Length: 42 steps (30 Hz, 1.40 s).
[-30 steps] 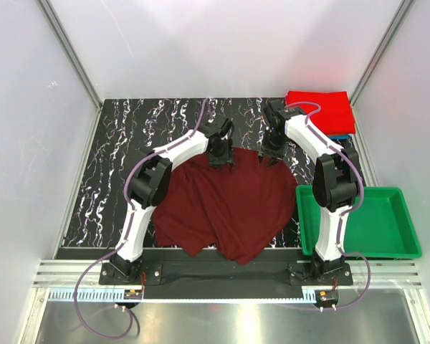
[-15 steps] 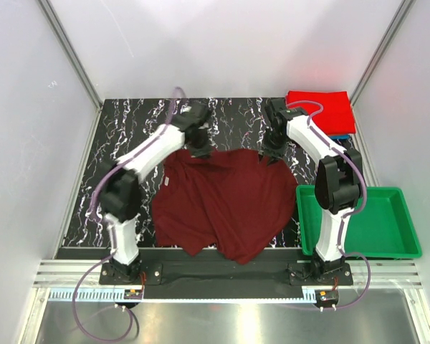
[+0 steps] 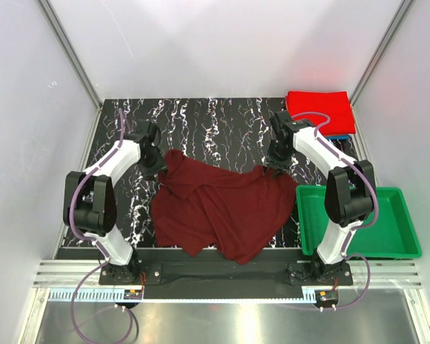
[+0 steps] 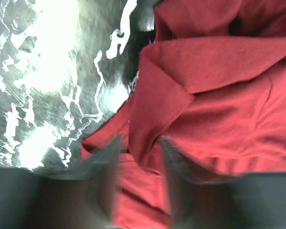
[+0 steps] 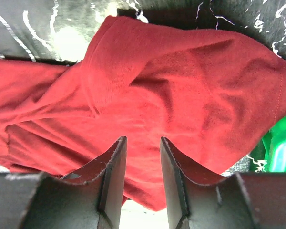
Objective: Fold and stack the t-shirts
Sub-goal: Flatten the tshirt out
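Over the far left corner of the maroon shirt [image 3: 222, 208], left gripper [image 4: 139, 141]: jaws partway apart, blurred, nothing visibly pinched. Right gripper [image 5: 142, 140]: also partway open, empty, above the shirt's far right edge. Shirt lies crumpled mid-tabletop [image 3: 201, 118], reaching the near edge. Red shirt [image 3: 320, 109] folded in the far right corner, over a blue shirt [image 3: 342, 135] showing only an edge. Green tray [image 3: 347, 189] near right.

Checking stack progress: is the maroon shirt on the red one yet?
No, the maroon shirt lies crumpled on the table, apart from the folded red shirt in the far right corner.
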Motion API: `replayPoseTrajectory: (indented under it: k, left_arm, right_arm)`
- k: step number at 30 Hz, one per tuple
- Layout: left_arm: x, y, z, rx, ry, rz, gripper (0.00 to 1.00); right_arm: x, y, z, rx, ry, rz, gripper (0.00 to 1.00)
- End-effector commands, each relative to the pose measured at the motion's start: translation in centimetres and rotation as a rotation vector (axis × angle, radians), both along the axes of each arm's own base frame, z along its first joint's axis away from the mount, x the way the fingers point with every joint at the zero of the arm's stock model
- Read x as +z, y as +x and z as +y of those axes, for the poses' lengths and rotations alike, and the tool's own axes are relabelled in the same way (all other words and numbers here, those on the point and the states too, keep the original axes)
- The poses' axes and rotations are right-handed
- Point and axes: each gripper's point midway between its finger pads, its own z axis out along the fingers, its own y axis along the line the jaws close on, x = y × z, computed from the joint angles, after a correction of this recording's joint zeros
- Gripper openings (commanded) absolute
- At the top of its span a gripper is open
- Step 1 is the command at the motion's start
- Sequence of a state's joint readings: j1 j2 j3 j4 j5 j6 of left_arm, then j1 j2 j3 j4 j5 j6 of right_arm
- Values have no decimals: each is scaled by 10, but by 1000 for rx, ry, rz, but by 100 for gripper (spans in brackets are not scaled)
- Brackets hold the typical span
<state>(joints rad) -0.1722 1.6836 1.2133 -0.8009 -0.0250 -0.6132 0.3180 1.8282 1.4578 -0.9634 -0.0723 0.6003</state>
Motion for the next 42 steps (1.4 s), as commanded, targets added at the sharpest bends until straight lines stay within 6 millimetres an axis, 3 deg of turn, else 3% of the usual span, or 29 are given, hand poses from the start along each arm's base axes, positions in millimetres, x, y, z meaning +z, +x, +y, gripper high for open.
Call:
replayPoseTrajectory:
  k: [1, 3, 6, 7, 9, 10, 14, 18, 20, 21, 23, 27, 34, 37, 42]
  left_arm:
    - [31, 32, 1, -18, 11, -128, 54]
    - [34, 24, -2, -35, 5, -155, 61]
    - [51, 12, -13, -72, -24, -245, 64]
    - [51, 0, -19, -78, -58, -257, 64]
    - [45, -11, -39, -107, -117, -271, 64]
    - [31, -24, -43, -70, -140, -230, 64]
    - [10, -45, -59, 55, -230, -182, 65]
    - [3, -38, -86, 99, -339, -232, 63]
    - [1, -34, -90, 106, -310, -221, 62]
    - [-11, -39, -89, 118, -286, -167, 62]
    - [-16, -44, -92, 147, -287, -134, 60]
    - [-12, -44, -100, 175, -305, -183, 59]
    - [-20, -45, -96, 205, -253, -144, 54]
    - [-28, -55, -92, 239, -230, -96, 51]
    - [-22, -52, -89, 266, -238, -135, 54]
  right_arm:
    - [21, 2, 1, -14, 21, -66, 41]
    - [20, -1, 1, -20, 21, -59, 42]
    - [17, -2, 0, -27, 21, -49, 42]
    - [15, -3, 1, -27, 21, -45, 42]
    - [14, -3, 0, -30, 22, -41, 42]
    - [14, -3, 1, -30, 21, -43, 43]
    - [14, -3, 0, -31, 22, -41, 42]
    - [11, -7, -1, -24, 15, -34, 42]
    - [8, -10, -3, -24, 9, -28, 42]
    - [10, -11, -4, -21, 10, -32, 42]
    - [8, -14, -5, -15, 3, -31, 42]
    - [7, -16, -9, -14, -9, -32, 42]
    - [7, -15, -9, -2, -13, -38, 42]
    - [8, -14, -9, 1, -13, -41, 42]
    - [7, -16, -11, 12, -21, -41, 42]
